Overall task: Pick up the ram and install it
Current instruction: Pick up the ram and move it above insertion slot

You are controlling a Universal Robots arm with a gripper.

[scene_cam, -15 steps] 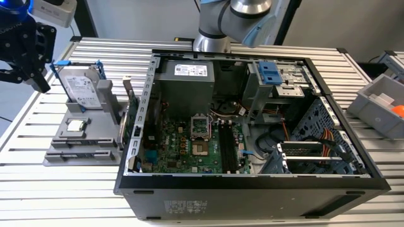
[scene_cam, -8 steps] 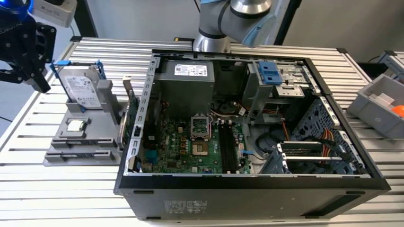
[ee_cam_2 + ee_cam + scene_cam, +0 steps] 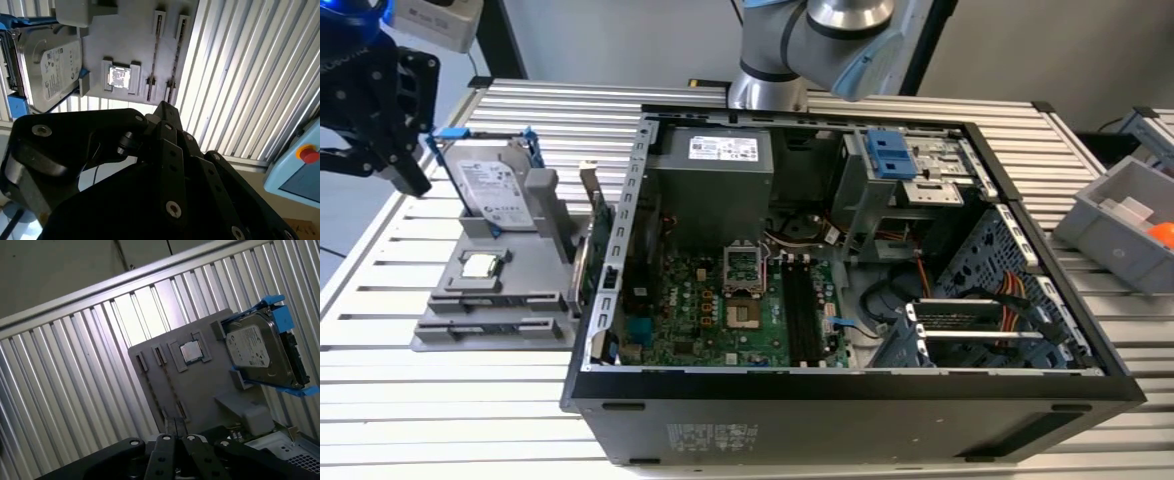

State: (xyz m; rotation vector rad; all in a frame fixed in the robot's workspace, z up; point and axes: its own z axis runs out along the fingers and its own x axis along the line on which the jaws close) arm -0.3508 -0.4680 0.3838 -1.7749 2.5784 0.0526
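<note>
Grey holder [image 3: 200, 390] lies ahead of my tool [image 3: 176, 427], apart or together I cannot tell; drifting sideways risks hitting the hard drive [image 3: 255, 352].

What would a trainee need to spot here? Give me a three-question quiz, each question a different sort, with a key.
1. True or false: the gripper is down inside the open computer case.
2. Which thing stands upright in a blue frame on the gray tray? A) a fan B) a hard drive C) a keyboard
3. Fill in: in the exterior view, the gray tray sits on the table to the computer case's ____.

Key: 1 false, the gripper is outside the computer case, near the gray tray; 2 B; 3 left.
</note>
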